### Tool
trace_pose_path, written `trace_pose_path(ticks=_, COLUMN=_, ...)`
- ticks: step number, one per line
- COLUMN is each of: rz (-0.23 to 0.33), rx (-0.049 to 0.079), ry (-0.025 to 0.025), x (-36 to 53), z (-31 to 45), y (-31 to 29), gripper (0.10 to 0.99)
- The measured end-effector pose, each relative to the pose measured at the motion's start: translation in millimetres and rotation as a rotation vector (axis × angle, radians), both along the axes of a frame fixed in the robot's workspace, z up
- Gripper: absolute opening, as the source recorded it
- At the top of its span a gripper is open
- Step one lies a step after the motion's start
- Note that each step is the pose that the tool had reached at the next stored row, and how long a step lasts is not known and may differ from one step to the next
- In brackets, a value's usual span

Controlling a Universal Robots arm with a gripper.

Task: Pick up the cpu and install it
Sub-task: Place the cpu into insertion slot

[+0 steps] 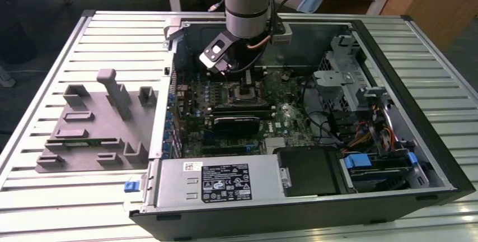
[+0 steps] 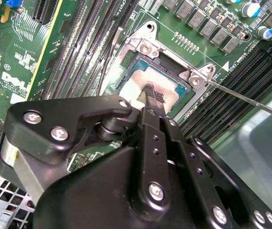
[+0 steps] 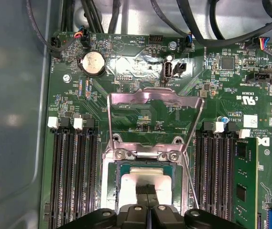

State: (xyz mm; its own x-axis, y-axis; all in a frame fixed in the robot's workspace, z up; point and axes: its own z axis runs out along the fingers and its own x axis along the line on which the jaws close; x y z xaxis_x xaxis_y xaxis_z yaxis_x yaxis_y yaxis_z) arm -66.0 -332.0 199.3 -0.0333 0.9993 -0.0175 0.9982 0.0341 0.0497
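Inside the open PC case [image 1: 422, 141], toward its far side in the exterior view, the cpu [image 3: 132, 183] is seen lying flat in its socket [image 3: 111, 157] on the green mobo [image 3: 140, 67]. The load plate [image 3: 155, 101] is swung up and off it, and the thin lever [image 2: 250, 99] stands free alongside. Dark RAM slots [image 3: 74, 176] flank the socket on both sides.

The claw [image 3: 147, 190] is closed, fingers pressed together w/ nothing between them. In both wrist views the dark tips are set at the middle of the cpu's [image 2: 131, 88] silver lid. Whether they touch it or sit just above can't be told.

Handling, as judged:
- The cpu is taken to be light, thin and fully stiff, so no flex is expected.
- The smooth metal lid is probably slippery, and a pinch from above finds no purchase.
- Hold is best taken on two opposite edges of the darker rim, w/ the chip kept level.
- The underside contacts and socket pins are judged fragile, so tilt or sideways drag is risky.

A grey fixture tray [image 1: 89, 124] lies on the tabletop [image 1: 418, 40] at the exterior view's left.
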Motion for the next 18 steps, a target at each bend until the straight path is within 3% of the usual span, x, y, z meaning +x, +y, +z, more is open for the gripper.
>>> trace_pose_path(ticks=18, rz=-0.024, rx=0.0, ry=0.0001, x=0.0, z=-1.2, y=0.0, gripper=0.106)
